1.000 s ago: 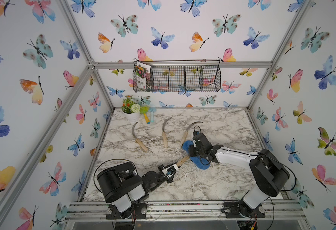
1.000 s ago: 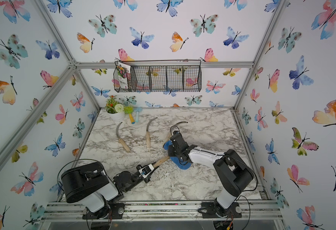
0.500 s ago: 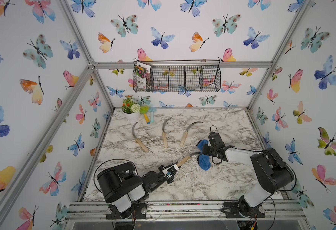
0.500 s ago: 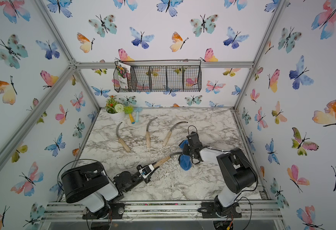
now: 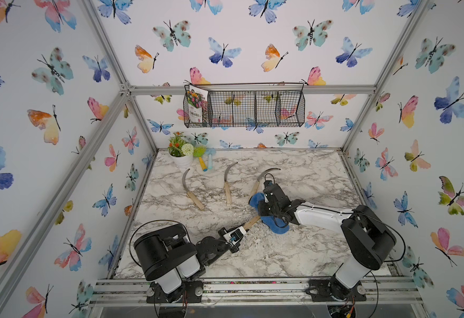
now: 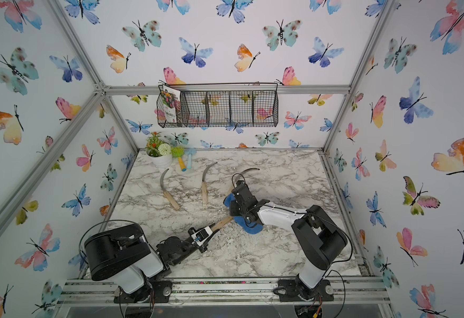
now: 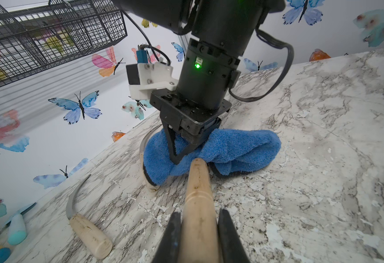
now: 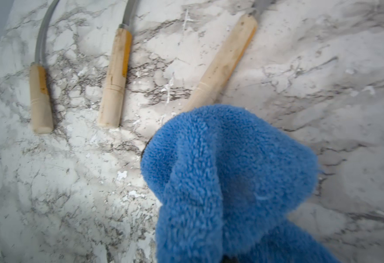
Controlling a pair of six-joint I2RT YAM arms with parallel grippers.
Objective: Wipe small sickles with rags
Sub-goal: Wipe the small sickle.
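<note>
Enclosure: butterfly-print walls on an aluminium frame [image 5: 335, 89]. The marble-pattern tabletop [image 5: 294, 256] is scattered with pale flecks toward its near middle. On the back wall you have a wire basket [image 5: 266, 110] with a flower-print packet [image 5: 196, 106] upright in its leftmost compartment. Back left corner: white flower pot [image 5: 182, 161], and just beside it the yellow- and light-blue-handled toy tools [image 5: 206, 163]. Three small sickles lie flat in a row behind the working spot: left sickle [image 5: 191, 191], middle sickle [image 5: 227, 184], and third sickle [image 5: 259, 180], whose handle end is overlapped by the rag [image 7: 239, 148]. Fourth sickle [image 7: 199, 193]: your left gripper [image 7: 199, 217] is clamped on its wooden handle, which points into the rag; its blade is hidden beneath the cloth. The rag is bunched around that blade, centre-right, pinched in the closed right gripper [image 7: 177, 158]. The right arm's wrist blocks the contact in both top views. In the right wrist view the rag fills the foreground and hides the fingers.
</note>
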